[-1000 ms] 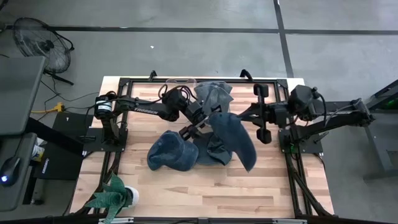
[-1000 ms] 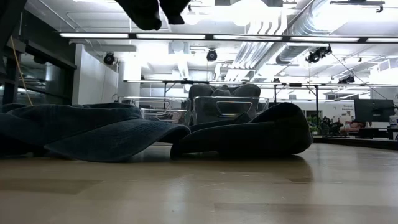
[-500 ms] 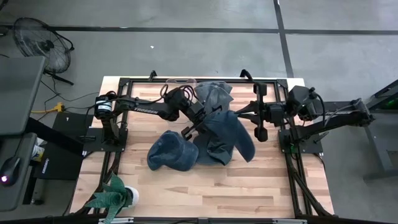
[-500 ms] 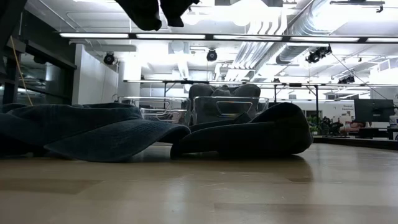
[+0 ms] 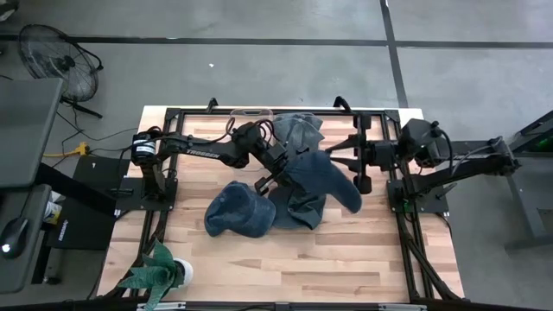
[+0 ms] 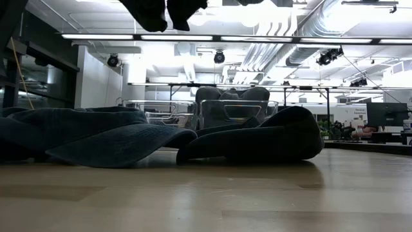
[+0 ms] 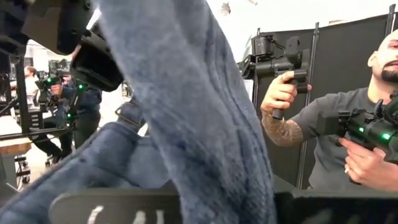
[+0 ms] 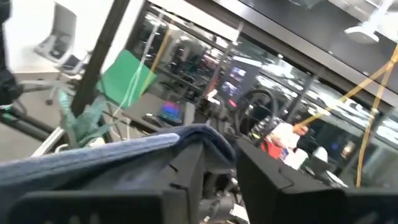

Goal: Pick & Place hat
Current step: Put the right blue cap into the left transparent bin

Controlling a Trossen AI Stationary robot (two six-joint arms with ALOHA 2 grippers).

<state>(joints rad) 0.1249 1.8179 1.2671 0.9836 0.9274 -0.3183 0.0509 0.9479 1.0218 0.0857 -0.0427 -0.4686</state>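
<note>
The left gripper is clamped on one blue hat (image 5: 324, 177), lifted above the tabletop's middle; the right gripper (image 5: 356, 178) is opening. Pick done; placing into the clear bin (image 5: 251, 115) at the far edge appears outstanding. Two hats (image 5: 238, 212) lie below.

The wooden desk (image 5: 346, 259) carries two blue hats (image 5: 240, 212) lying side by side at its middle. A clear bin (image 5: 251, 117) stands at its far edge, and a green plant (image 5: 155, 272) sits at the near left corner.

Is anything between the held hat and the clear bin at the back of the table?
Nothing visible blocks it. The left gripper holds the hat in the air, just in front of the bin. Hats already fill the right part of the bin. The right gripper waits beside the hat.
</note>
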